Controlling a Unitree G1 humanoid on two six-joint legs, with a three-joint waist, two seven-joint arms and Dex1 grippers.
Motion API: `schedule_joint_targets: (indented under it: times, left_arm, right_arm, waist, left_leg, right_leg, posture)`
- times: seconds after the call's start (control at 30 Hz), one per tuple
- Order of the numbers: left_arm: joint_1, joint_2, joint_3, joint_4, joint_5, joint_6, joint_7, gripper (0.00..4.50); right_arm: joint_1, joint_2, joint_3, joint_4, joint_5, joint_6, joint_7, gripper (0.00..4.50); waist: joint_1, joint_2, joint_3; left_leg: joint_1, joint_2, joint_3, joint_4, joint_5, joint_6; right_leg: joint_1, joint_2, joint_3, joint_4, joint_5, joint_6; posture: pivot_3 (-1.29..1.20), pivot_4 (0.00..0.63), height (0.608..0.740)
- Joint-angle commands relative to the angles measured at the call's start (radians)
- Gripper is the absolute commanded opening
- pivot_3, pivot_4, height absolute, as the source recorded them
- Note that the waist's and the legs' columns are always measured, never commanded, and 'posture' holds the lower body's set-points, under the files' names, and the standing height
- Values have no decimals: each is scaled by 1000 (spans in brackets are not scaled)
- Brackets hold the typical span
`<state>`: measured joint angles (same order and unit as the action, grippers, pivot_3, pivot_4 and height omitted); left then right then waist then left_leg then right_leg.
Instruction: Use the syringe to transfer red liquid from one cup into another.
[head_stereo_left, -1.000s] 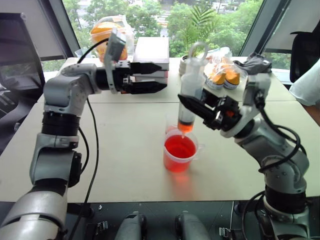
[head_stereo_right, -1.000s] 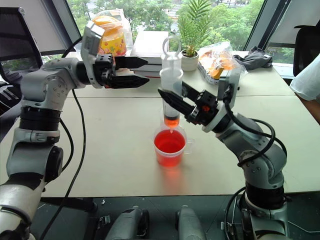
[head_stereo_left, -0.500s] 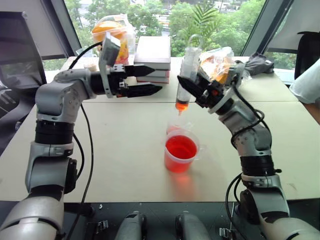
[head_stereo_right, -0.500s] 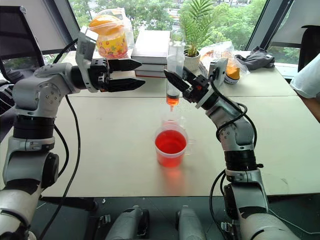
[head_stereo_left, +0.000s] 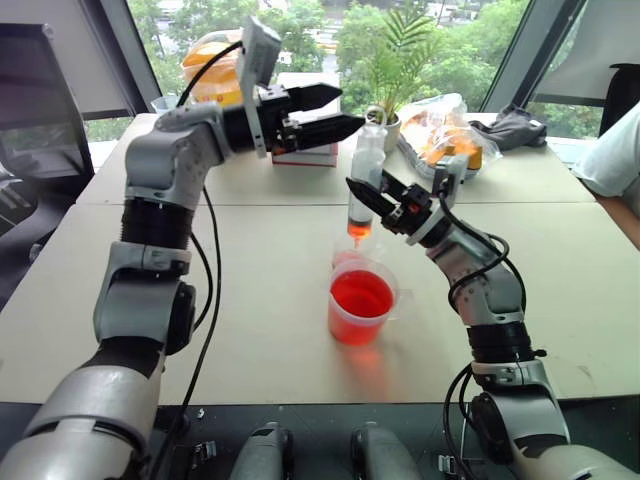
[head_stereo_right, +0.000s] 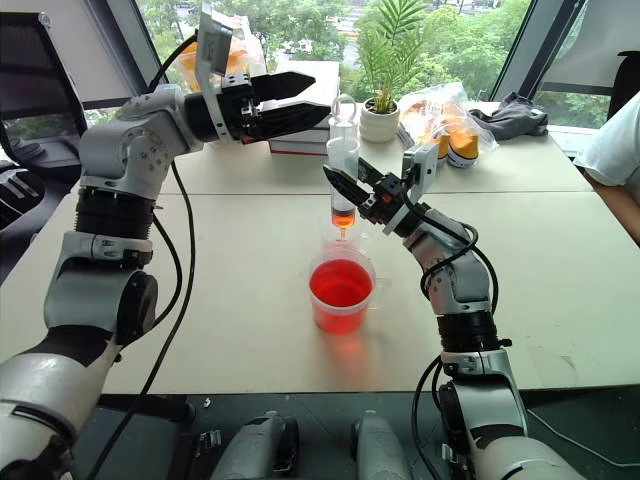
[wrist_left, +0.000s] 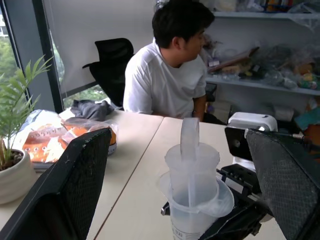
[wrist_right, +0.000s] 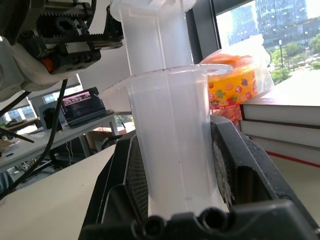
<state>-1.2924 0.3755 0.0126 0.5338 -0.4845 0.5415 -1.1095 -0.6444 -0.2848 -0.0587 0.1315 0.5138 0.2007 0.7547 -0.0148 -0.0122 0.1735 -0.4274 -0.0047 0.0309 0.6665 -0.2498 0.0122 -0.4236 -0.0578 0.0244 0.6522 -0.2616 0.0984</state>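
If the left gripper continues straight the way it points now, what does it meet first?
Probably the syringe's plunger top, which sits between the open left gripper's jaws in the wrist view; depth is unclear.

The smaller cup stands just behind the wider cup, which covers its lower part, so any liquid in it cannot be told. The right end effector covers part of the syringe barrel; in the right wrist view the syringe's tip and plunger top are cut off. In the left wrist view the syringe's lower barrel runs off the edge. The person beside the table is cropped at the frame edge.
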Motion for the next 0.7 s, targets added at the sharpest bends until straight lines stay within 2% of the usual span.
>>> schedule_joint_targets:
  times: [0.03,0.13,0.37,0.7]
  left_arm:
    - [-51,-18,-1,33,15,-36,-27,4380]
    - [-59,-37,-6,60,32,-46,-38,3570]
    - [-50,-42,-24,75,64,-52,-64,93]
    - [-5,-47,-45,42,83,-67,-79,29]
  right_arm:
    - [-9,5,-6,-45,-3,-21,6,1391]
    - [-7,5,-4,-49,-7,-23,7,1391]
    - [-13,5,-6,-53,-12,-19,10,1391]
    - [-27,-8,-19,-110,3,12,0,1391]
  waist:
    - [-1,0,0]
    - [-1,0,0]
    - [0,0,0]
    - [1,0,0]
  left_leg:
    - [0,0,0,0,0,0]
    - [0,0,0,0,0,0]
    - [0,0,0,0,0,0]
    - [0,0,0,0,0,0]
  right_leg:
    - [0,0,0,0,0,0]
    - [0,0,0,0,0,0]
    - [0,0,0,0,0,0]
    - [0,0,0,0,0,0]
  posture:
    - [0,150,740]
    - [0,150,740]
    - [0,150,740]
    - [0,150,740]
